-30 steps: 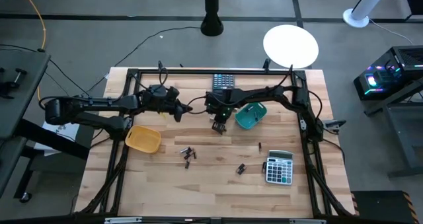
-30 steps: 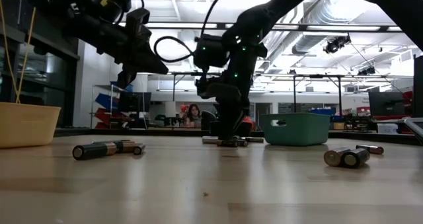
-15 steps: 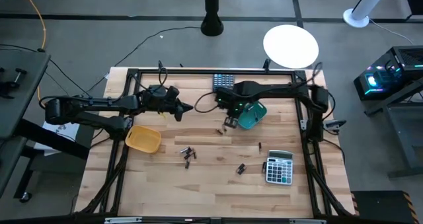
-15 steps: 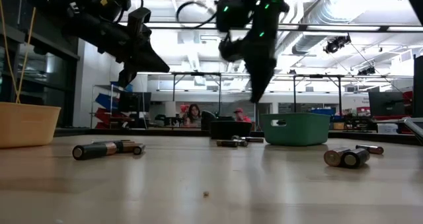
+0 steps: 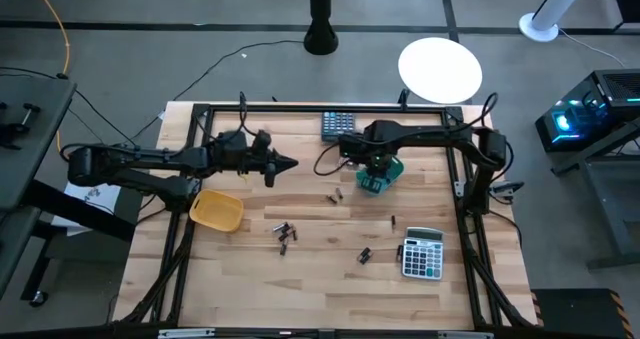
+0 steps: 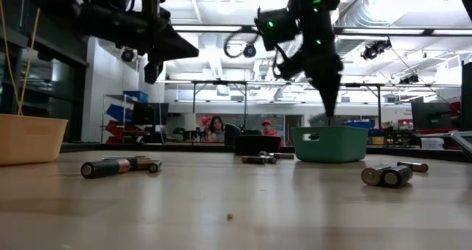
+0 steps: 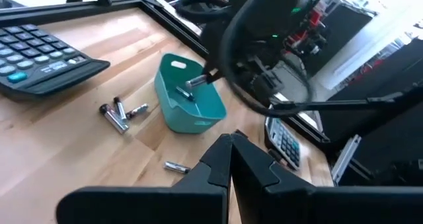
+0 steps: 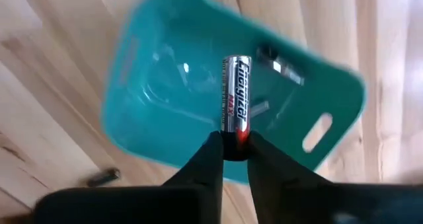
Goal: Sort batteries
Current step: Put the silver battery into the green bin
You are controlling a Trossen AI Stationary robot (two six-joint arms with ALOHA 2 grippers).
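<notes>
My right gripper (image 8: 232,145) hangs over the teal tray (image 5: 388,172), fingers pointing down, shut on a silver battery (image 8: 235,92). The tray (image 8: 165,78) holds other batteries (image 8: 285,69). Loose dark batteries lie on the wooden table: a cluster (image 5: 283,233) near the middle, one (image 5: 364,255) by the grey calculator, a few (image 5: 333,196) near the teal tray. In the low view they lie on their sides (image 6: 110,167) (image 6: 387,175). My left gripper (image 5: 290,163) hovers shut above the table, left of the teal tray, holding nothing. My right gripper pinches one end of the silver battery (image 8: 234,133) between its two fingertips (image 8: 210,148). The fingers come from above. The rest of the battery sticks out past the fingertips, lifted clear over the inside of the teal tray (image 7: 188,105).
A yellow tray (image 5: 217,210) stands at the left. A dark calculator (image 5: 338,123) lies at the far edge and a grey calculator (image 5: 422,254) at the near right. A black frame (image 5: 200,114) runs around the table. People sit in the room beyond (image 6: 215,126).
My right gripper has risen from the batteries near the table's middle and gone toward the right, ending over the teal tray with the silver battery lifted clear. It has tipped from slanting to pointing down. My left gripper has tipped up a little.
</notes>
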